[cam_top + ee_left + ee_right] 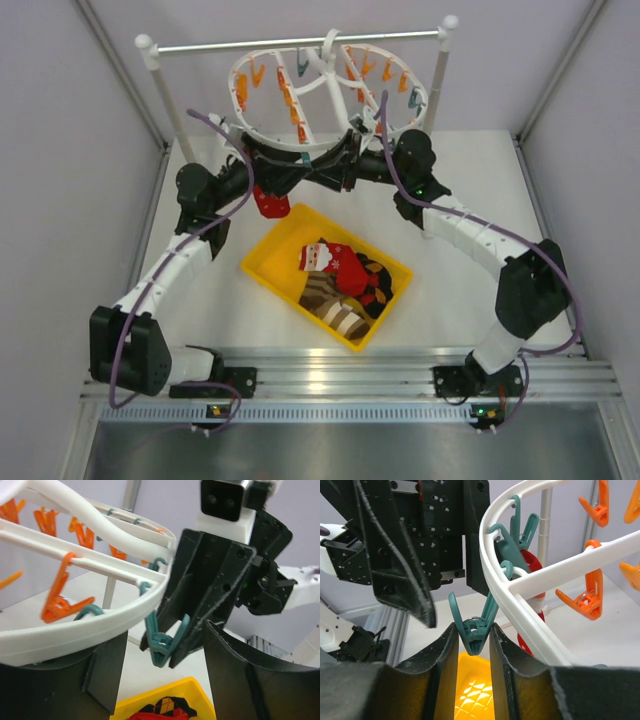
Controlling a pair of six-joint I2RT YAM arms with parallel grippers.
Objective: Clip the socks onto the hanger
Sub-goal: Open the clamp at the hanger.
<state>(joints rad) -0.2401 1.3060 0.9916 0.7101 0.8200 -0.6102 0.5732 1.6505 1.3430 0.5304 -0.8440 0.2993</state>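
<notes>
The hanger (520, 605) has a teal clip (470, 626) hanging down, pinched by the right gripper (473, 639); the left gripper (165, 635) gapes just beside it.

Hanger (75, 630): white, with orange clips (243, 90) and teal clips (522, 527). Bin (265, 255): yellow. Red sock (330, 258): white Santa pattern. Striped sock (335, 310): brown and cream. Argyle sock (378, 280): dark diamonds. Left pincer (159, 645) and right pincer (472, 632): black. Rail stand (300, 42): white posts, metal-grey bar. Cables (215, 225): purple. Table (480, 160): white.

Overhead wide, wrist cameras close, sharing hanger (322, 78)
</notes>
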